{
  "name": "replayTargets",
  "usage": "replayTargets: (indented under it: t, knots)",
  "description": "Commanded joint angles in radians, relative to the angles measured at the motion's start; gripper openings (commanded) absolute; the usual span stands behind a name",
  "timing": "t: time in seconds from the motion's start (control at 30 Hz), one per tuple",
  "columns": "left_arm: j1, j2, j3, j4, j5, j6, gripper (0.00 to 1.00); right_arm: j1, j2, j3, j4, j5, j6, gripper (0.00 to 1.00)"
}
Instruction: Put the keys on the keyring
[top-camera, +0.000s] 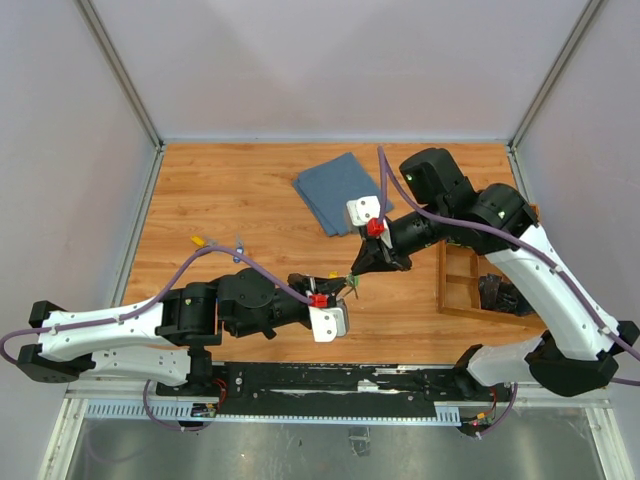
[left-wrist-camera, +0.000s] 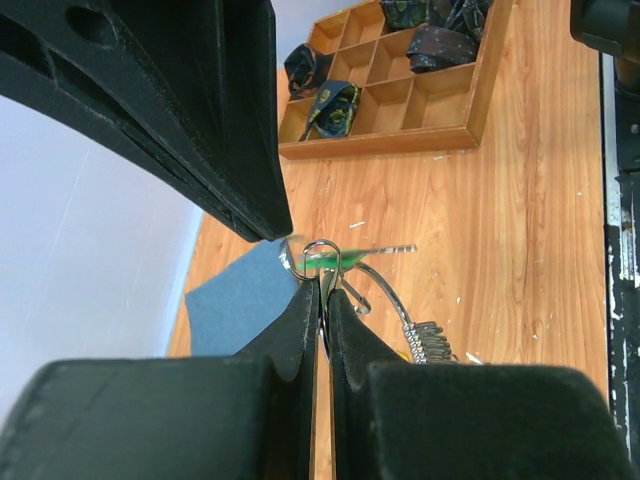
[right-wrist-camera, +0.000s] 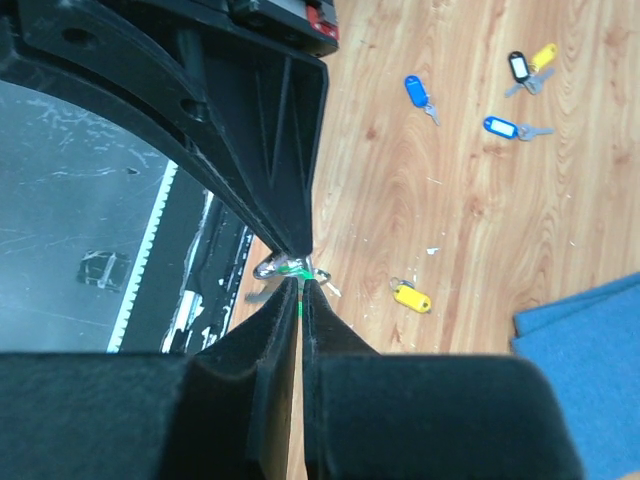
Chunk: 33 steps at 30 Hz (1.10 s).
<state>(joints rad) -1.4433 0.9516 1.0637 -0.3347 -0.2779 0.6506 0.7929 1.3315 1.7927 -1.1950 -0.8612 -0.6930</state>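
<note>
The bench (top-camera: 250, 200) is pale wood. A folded blue cloth (top-camera: 335, 190) lies toward its far side, and a wooden tray (top-camera: 443, 285) with compartments sits at the right, under the right arm. Several compartments hold dark patterned bundles (left-wrist-camera: 335, 105). Neither the cloth nor the tray lies between the two arms.

Five loose keys lie flat on the open boards, well apart from the meeting point. The right wrist view shows a blue-tagged key (right-wrist-camera: 415, 90), a second blue-tagged key (right-wrist-camera: 500, 127), a black-tagged key (right-wrist-camera: 517, 66) touching a yellow-tagged key (right-wrist-camera: 544, 55), and a nearer yellow-tagged key (right-wrist-camera: 412, 298) by itself.

The arms meet over the middle of the bench, tip to tip. The only crowding there is each arm's own black fingers, which hide part of the joint from the other's camera.

The left pincer (left-wrist-camera: 322, 290) is pressed together on the keyring (left-wrist-camera: 322, 252). The thin silver loop stands out just past its fingertips, and a short chain (left-wrist-camera: 425, 335) trails off to one side below.

The right pincer (right-wrist-camera: 302, 290) is also pressed together, pinching the green-tagged key (right-wrist-camera: 298, 298). Only a sliver of green shows between its pads. In the left wrist view the green tag sits right at the ring's loop and its metal blade points away. I cannot tell whether it has passed through the wire.
</note>
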Motion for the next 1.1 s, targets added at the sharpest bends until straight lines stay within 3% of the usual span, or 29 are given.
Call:
replayTargets:
  t: [0.0,0.33,0.63,0.8,1.07]
  knots:
    - [-0.002,-0.022,0.000,0.055,-0.024,-0.008,0.01,0.016,-0.048,-0.025,0.061,0.116,0.069,0.06]
    - [-0.002,-0.032,-0.012,0.064,-0.034,-0.032,0.01,0.016,-0.106,-0.092,0.157,0.192,0.141,0.06]
    - [-0.002,-0.018,-0.004,0.043,-0.042,-0.020,0.00,0.016,-0.164,-0.148,0.246,0.251,0.242,0.28]
    - [-0.002,-0.016,-0.009,0.039,-0.052,-0.014,0.00,-0.001,-0.207,-0.207,0.320,0.369,0.472,0.41]
    - [-0.002,-0.015,-0.020,0.043,-0.057,-0.007,0.01,-0.198,-0.300,-0.383,0.554,0.199,0.908,0.44]
